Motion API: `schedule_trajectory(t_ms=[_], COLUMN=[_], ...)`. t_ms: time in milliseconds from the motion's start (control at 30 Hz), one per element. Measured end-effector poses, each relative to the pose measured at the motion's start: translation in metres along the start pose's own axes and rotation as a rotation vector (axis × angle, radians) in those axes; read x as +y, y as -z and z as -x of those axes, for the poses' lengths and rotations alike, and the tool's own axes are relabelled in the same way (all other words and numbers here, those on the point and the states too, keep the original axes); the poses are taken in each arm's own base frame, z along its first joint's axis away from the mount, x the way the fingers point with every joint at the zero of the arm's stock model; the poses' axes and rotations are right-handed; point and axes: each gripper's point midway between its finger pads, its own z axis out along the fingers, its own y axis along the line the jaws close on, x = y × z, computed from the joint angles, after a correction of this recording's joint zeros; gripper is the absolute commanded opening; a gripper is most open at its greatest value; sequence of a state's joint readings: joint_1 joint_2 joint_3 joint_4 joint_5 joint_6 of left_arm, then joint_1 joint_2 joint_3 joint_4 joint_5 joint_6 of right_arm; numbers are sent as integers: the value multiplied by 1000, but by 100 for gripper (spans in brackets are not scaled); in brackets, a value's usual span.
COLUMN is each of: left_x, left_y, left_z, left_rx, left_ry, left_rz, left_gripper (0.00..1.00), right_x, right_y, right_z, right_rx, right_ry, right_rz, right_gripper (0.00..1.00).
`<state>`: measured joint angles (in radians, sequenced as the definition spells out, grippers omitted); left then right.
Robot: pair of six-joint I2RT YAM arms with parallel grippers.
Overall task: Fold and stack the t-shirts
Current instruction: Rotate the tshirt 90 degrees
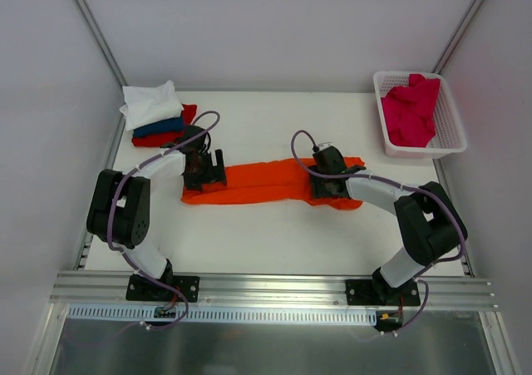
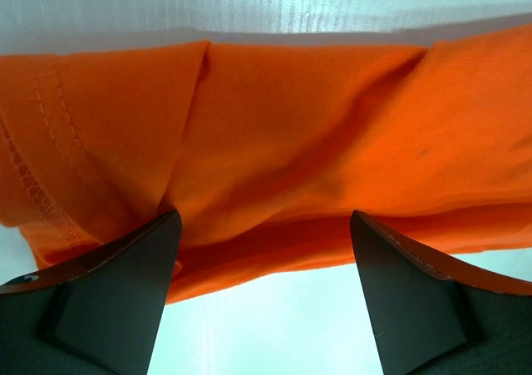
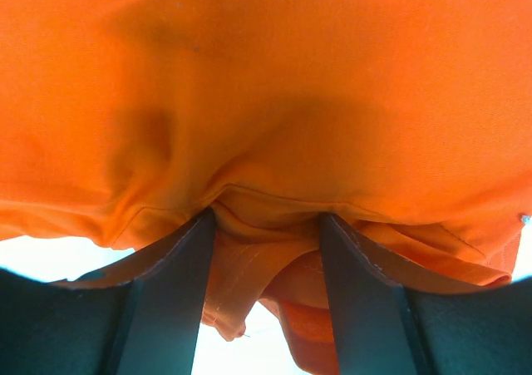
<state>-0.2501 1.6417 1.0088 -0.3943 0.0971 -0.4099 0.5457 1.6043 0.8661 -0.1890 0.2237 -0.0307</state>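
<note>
The bright orange t-shirt (image 1: 266,182) lies as a long folded strip across the middle of the table. My left gripper (image 1: 204,171) is at its left end. In the left wrist view (image 2: 266,217) its jaws are wide open, with the near edge of the orange cloth (image 2: 291,117) at the fingertips. My right gripper (image 1: 328,184) is at the strip's right end. In the right wrist view (image 3: 266,213) its jaws are part open, with loose bunched orange cloth (image 3: 266,84) between them. A folded stack sits at the back left: a white t-shirt (image 1: 151,103) on a dark blue one (image 1: 162,127) on a red one (image 1: 150,140).
A white lattice basket (image 1: 416,150) stands at the back right with a crumpled crimson-pink t-shirt (image 1: 411,109) in it. Grey walls close in the left and right sides. An aluminium rail (image 1: 274,288) runs along the near edge by the arm bases.
</note>
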Motion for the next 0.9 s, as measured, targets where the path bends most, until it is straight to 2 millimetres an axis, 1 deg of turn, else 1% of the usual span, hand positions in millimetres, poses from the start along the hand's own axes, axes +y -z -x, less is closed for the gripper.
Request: schedule_trajectory(t_ms=[133, 267, 567, 733, 900], left_x=[4, 3, 2, -3, -13], left_y=[-12, -12, -13, -13, -12], left_z=[-7, -6, -6, -10, -18], left_rx=[39, 36, 33, 28, 29], left_ry=[5, 7, 13, 2, -24], left_rz=[15, 10, 10, 6, -8], left_gripper=[83, 84, 84, 84, 84], right_x=[0, 2, 10, 10, 6], right_y=[0, -3, -13, -17, -23], right_z=[0, 2, 18, 25, 38], right_rx=[-1, 0, -7, -2, 6], right_ry=[-2, -6, -38, -60, -80], right_rz=[1, 5, 34, 52, 66], right_gripper=[57, 57, 57, 57, 57])
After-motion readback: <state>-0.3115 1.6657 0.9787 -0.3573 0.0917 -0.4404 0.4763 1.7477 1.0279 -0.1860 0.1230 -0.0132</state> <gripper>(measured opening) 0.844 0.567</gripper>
